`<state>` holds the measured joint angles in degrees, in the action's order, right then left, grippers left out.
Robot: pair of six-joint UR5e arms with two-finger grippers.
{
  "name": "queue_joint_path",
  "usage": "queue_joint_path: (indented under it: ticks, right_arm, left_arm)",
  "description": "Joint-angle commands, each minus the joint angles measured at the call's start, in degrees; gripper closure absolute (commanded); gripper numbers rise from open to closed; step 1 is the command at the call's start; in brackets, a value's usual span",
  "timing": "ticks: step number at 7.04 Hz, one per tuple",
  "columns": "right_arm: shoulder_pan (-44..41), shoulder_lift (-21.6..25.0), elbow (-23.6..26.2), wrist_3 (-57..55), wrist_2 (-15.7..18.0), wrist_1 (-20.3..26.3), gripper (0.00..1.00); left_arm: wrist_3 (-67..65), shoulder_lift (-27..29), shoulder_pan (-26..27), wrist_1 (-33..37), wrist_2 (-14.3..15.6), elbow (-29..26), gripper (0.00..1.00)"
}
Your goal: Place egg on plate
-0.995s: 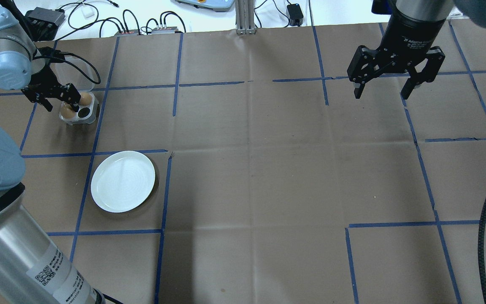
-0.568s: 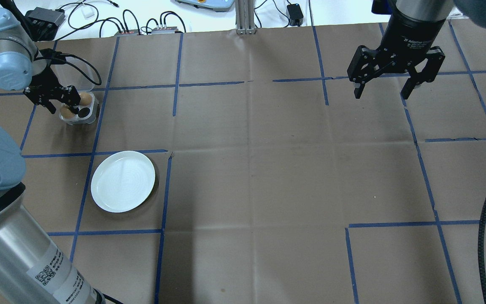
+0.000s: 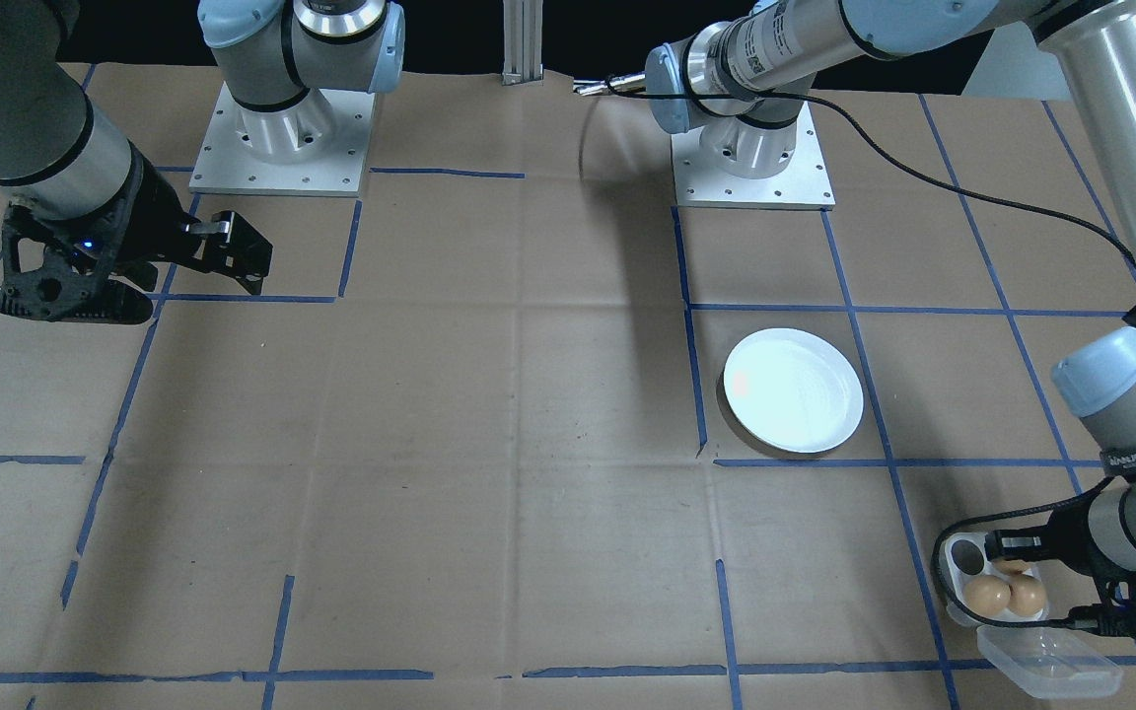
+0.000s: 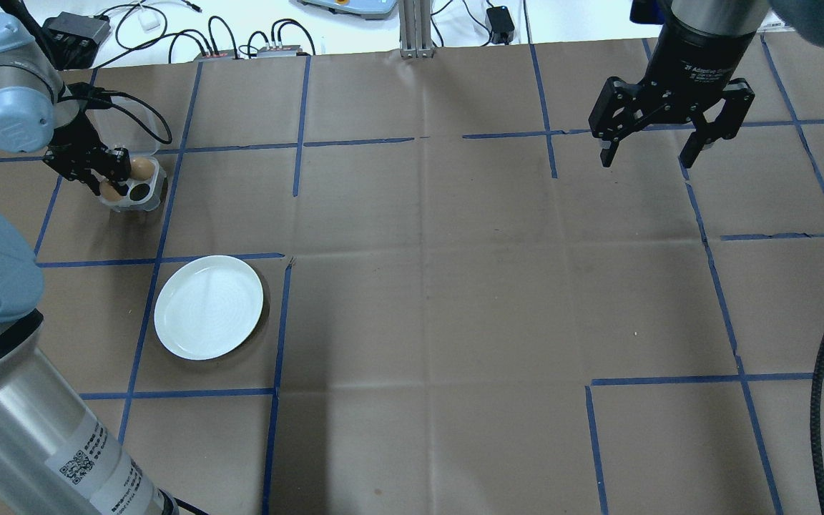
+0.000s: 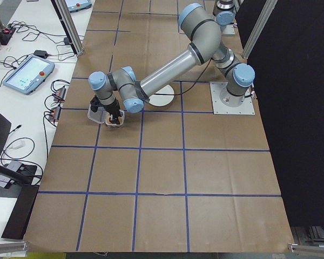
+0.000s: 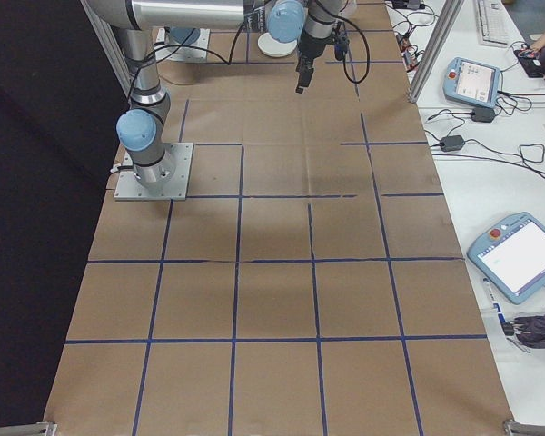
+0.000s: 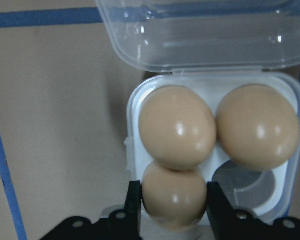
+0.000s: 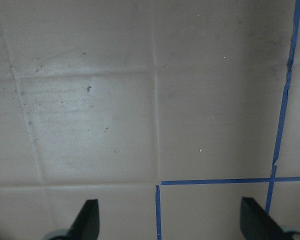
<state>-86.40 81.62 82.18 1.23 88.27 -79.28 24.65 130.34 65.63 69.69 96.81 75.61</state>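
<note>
Three brown eggs sit in a white four-hole egg tray (image 7: 135, 115) at the table's far left. My left gripper (image 7: 174, 200) is down in the tray, shut on the nearest egg (image 7: 175, 197), with a finger (image 7: 133, 200) pressed on each side of it. The other two eggs (image 7: 177, 127) (image 7: 257, 127) sit behind it, and one hole (image 7: 245, 185) is empty. In the overhead view the left gripper (image 4: 101, 179) is over the tray (image 4: 149, 194). The white plate (image 4: 208, 307) lies bare, nearer the robot. My right gripper (image 4: 646, 161) hangs open over the far right, holding nothing.
The tray's clear lid (image 7: 205, 35) is folded open beyond the eggs. Cables and boxes (image 4: 240, 43) lie past the table's far edge. Blue tape lines (image 4: 297, 143) grid the brown paper. A black cable (image 4: 823, 372) hangs at the right edge.
My left gripper's fingers have drawn together onto the egg in the tray. The right arm and the plate have not moved.
</note>
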Motion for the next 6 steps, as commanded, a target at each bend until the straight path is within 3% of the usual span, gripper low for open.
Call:
queue_joint_path:
  ticks: [1, 4, 6]
  right_arm:
    - [0.00, -0.06, 0.00, 0.00, -0.03, 0.00, 0.00]
    - [0.00, 0.03, 0.00, 0.00, 0.06, 0.00, 0.00]
    - [0.00, 0.03, 0.00, 0.00, -0.03, 0.00, 0.00]
  left_arm:
    - [-0.04, -0.78, 0.03, 0.10, 0.13, -0.03, 1.00]
    - [-0.04, -4.99, 0.20, 3.94, -0.13, 1.11, 1.00]
    - [-4.05, -11.65, 0.20, 16.83, -0.40, 3.90, 1.00]
